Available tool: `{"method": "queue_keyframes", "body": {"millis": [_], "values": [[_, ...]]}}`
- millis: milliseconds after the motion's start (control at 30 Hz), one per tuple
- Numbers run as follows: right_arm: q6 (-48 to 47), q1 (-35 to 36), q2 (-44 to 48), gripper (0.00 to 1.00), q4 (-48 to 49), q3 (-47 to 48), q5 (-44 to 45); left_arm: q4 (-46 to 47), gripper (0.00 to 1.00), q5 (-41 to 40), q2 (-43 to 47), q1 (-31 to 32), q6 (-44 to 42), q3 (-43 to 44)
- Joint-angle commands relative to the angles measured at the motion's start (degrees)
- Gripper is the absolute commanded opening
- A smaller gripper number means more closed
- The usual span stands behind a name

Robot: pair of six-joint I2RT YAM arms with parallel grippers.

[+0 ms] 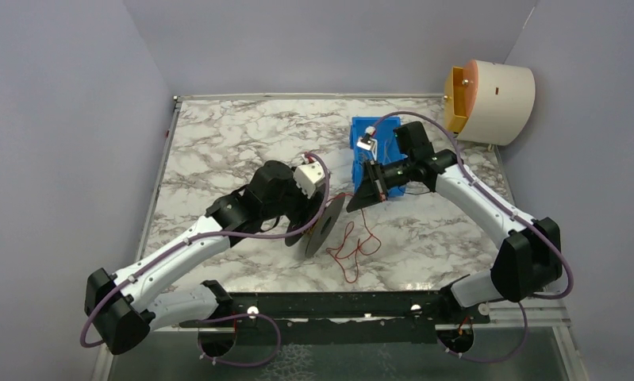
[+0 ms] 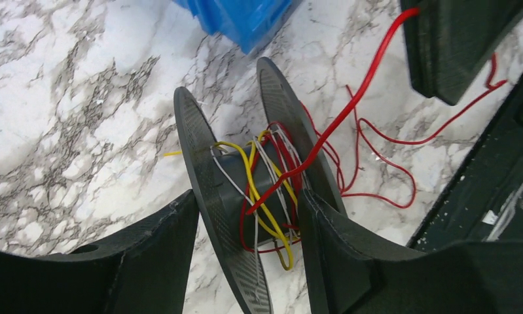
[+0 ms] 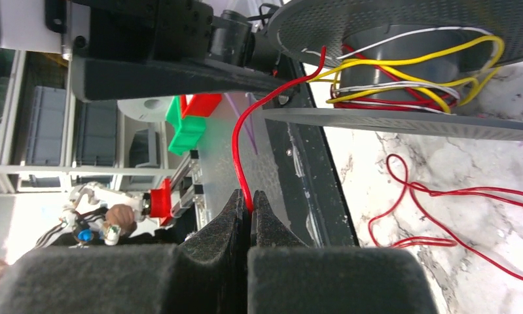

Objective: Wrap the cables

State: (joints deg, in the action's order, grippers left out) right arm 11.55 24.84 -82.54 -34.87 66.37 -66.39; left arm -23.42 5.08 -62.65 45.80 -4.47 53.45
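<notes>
My left gripper [image 2: 249, 196] is opening at the black spool [image 2: 213, 190], one finger outside each flange, with the spool on edge over the marble table; the spool also shows in the top view [image 1: 323, 226]. Yellow, white and red cables [image 2: 271, 176] are wound loosely on its hub. The free end of one red cable [image 3: 240, 137] sticks out towards the hub from my right gripper [image 3: 249, 196], which is shut on it just right of the spool [image 1: 361, 194]. The rest of this red cable [image 1: 357, 246] lies in loose loops on the table below the spool.
A blue bin [image 1: 374, 147] stands right behind my right gripper. A white and orange drum [image 1: 492, 99] sits at the far right corner. A black rail [image 1: 337, 305] runs along the table's near edge.
</notes>
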Motion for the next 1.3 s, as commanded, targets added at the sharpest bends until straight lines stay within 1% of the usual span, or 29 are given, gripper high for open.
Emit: {"method": "queue_keyframes", "body": {"millis": [0,100,267,400,600,700,967,1067,1267], "values": [[1.13,1.35,-2.22,0.01,-0.10,1.81,-5.71,-2.20,0.61,8.45,3.59,-0.19,-1.40,1.20],[0.76,2.40,-4.10,0.01,-1.03,3.23,-6.36,-4.64,0.65,9.08,4.67,-0.21,-1.35,2.94],[0.96,4.63,-6.83,0.01,-1.30,5.22,-7.85,-8.89,0.72,5.44,5.85,-0.20,-0.36,4.70],[1.75,5.19,-8.70,0.01,-1.51,6.61,-7.34,-11.13,0.73,-0.01,5.98,-0.23,0.65,4.16],[3.64,5.72,-10.92,0.01,-0.47,7.17,-7.97,-10.81,0.73,-6.04,5.45,-0.19,2.03,2.55],[4.71,6.13,-11.65,0.01,0.88,7.39,-8.48,-9.75,0.71,-7.22,4.31,-0.20,2.48,2.49],[9.33,6.45,-12.08,0.01,6.67,5.96,-8.33,-6.93,0.65,-3.43,1.97,-0.19,3.08,1.35],[9.71,6.44,-12.78,0.01,6.87,6.46,-7.49,-6.76,0.61,-3.19,1.71,-0.17,2.98,1.20],[11.23,6.40,-13.90,0.01,8.92,6.18,-6.76,-6.66,0.50,-3.01,1.30,-0.19,3.06,0.31]]}}
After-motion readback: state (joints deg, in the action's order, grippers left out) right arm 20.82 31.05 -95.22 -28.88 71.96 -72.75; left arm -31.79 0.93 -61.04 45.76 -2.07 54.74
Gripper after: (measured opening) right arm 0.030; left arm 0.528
